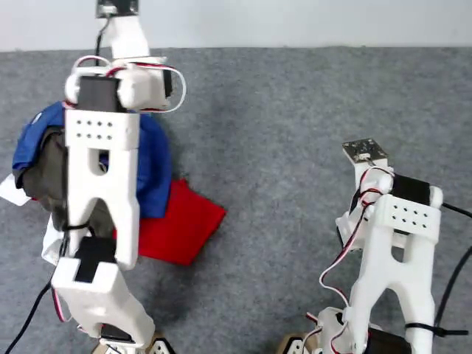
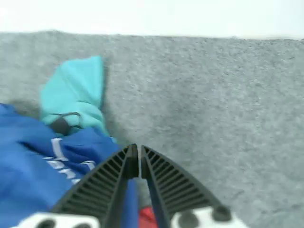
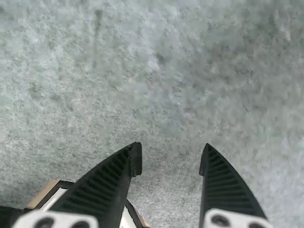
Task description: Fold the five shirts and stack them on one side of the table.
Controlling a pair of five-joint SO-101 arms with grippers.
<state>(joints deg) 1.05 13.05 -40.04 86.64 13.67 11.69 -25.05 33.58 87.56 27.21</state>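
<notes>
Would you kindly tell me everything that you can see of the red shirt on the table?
The red shirt is plain, soft cloth in a rough four-sided shape. It lies flat on the grey table cover, one corner pointing toward the table's middle. Its inner edge appears tucked under the blue shirt at the pile's side.

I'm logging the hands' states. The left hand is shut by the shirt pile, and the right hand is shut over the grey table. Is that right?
Not quite. The right hand is open, with its jaws apart over the grey table, as the right wrist view shows. The rest stands.
</notes>
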